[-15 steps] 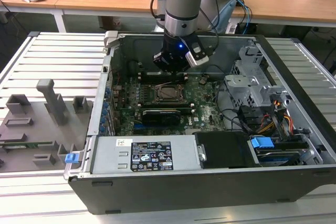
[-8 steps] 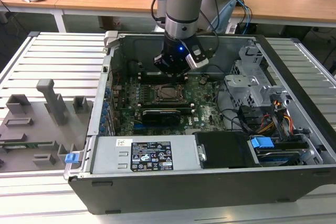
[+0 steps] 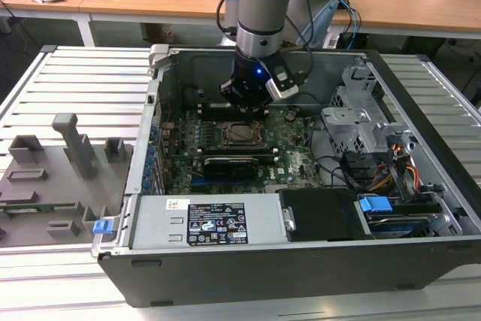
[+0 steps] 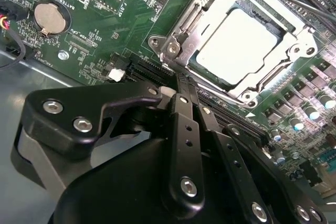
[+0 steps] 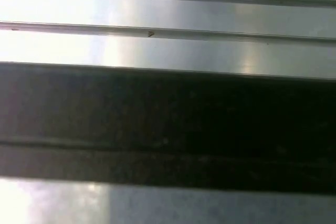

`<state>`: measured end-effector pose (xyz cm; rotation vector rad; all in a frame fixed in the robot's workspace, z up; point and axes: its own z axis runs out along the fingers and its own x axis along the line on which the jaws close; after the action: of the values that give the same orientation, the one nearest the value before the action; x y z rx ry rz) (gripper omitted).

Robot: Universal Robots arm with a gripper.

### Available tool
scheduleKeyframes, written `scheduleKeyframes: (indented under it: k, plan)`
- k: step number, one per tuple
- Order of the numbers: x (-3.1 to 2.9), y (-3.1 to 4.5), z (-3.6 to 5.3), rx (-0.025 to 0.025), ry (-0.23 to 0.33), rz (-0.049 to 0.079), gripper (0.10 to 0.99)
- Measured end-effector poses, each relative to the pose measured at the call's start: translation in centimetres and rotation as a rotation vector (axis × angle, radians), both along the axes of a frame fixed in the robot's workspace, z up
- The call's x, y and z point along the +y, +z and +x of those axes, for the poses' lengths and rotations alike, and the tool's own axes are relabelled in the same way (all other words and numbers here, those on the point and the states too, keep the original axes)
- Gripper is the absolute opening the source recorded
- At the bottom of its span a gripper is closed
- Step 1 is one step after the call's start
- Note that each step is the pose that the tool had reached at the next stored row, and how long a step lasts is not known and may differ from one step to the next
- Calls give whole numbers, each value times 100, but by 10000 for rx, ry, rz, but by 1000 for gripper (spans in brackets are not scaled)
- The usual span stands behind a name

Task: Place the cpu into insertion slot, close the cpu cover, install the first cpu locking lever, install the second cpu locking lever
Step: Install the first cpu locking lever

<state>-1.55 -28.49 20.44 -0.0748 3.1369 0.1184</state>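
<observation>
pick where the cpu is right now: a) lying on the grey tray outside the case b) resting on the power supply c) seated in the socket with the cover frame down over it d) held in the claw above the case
c: in the second wrist view the cpu lies flat in its socket, with the cpu cover framing its edges, and the claw sits just beside the socket's corner.

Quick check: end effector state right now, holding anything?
End effector: fingers together, shut, holding nothing, tips at the corner of the cpu cover, which lies closed over the cpu.
</observation>
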Motion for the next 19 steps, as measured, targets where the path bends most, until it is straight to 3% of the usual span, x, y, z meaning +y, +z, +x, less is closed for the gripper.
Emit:
scheduleKeyframes:
  k: [5,6,7,8,19]
  plan:
    - [7,-32,2,0,3,-54,106]
    - [12,-11,5,-6,6,-48,106]
    - [13,78,4,-1,6,-55,106]
    - [12,90,4,-3,6,-60,106]
    - [-47,91,4,-2,7,-63,106]
